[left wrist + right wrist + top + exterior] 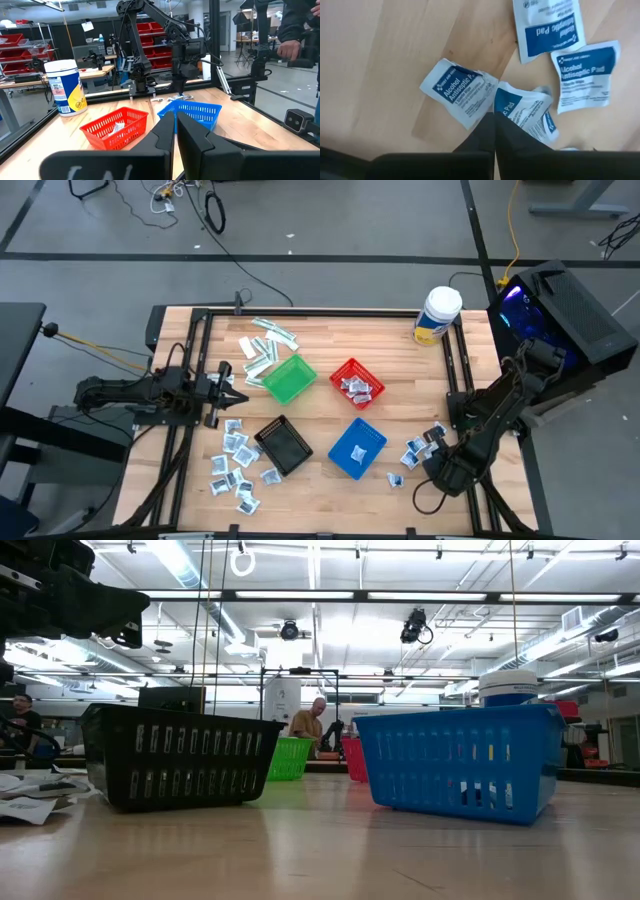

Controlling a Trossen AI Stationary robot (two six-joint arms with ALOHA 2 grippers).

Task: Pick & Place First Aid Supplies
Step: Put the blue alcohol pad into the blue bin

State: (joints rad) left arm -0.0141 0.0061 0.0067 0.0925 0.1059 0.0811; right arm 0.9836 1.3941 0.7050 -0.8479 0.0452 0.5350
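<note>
The first aid supplies lie in three groups on the wooden table: white-and-blue sachets (236,464) at the near left, narrow strips (268,340) at the far left, and more sachets (416,448) at the near right. My right gripper (495,116) points down over that right group, shut at the meeting edges of two sachets: a flat one (457,92) and a crumpled one (527,116). My left gripper (175,131) waits shut and level at the table's left side (230,385), touching nothing. My right gripper comes from above, pointing down, and its shut fingertips sit on the crumpled sachet's edge (504,106), where it meets the flat sachet. The fingers themselves hide the pinch. The sachet lies on the table, its wrapper buckled beside the fingertips.
Four small baskets stand mid-table: green (290,378), red (357,383) with a few sachets inside, black (283,446) and blue (357,448). A white-lidded, yellow-labelled tub (437,315) stands at the far right. Black frame rails run along both table sides. People show in the room beyond.
</note>
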